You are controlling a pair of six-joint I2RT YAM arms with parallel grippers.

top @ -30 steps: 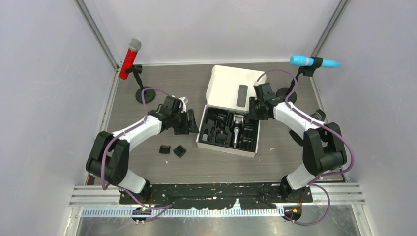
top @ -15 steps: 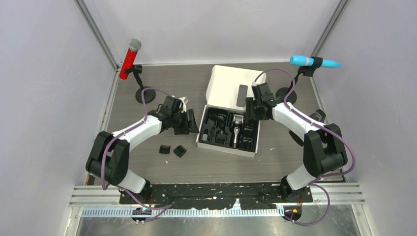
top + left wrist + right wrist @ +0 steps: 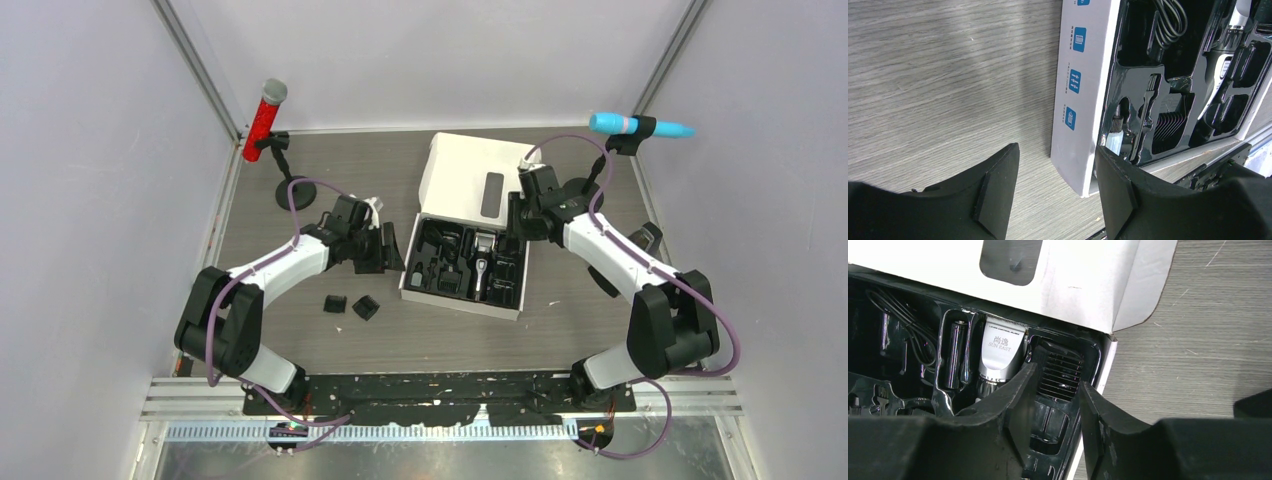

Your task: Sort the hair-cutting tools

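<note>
The silver-headed hair clipper [image 3: 483, 262] [image 3: 1002, 347] lies in the black tray of the white box [image 3: 436, 187]. A ribbed black comb attachment [image 3: 1060, 372] sits in the tray slot beside it. Two more comb attachments [image 3: 335, 303] [image 3: 366, 307] lie on the table left of the box. My right gripper [image 3: 517, 222] [image 3: 1055, 395] hovers open over the tray's far right corner, just above the ribbed comb, holding nothing. My left gripper [image 3: 388, 252] [image 3: 1055, 165] stands open astride the box's left wall [image 3: 1073, 100], one finger outside and one over the tray.
A red microphone [image 3: 262, 120] on a stand rises at the back left. A blue one [image 3: 640, 126] stands at the back right. The box lid [image 3: 1088, 275] folds back behind the tray. A coiled cable [image 3: 1168, 20] fills one tray slot.
My right wrist has risen a little, and its jaws widened then narrowed again. The left arm has stayed put.
</note>
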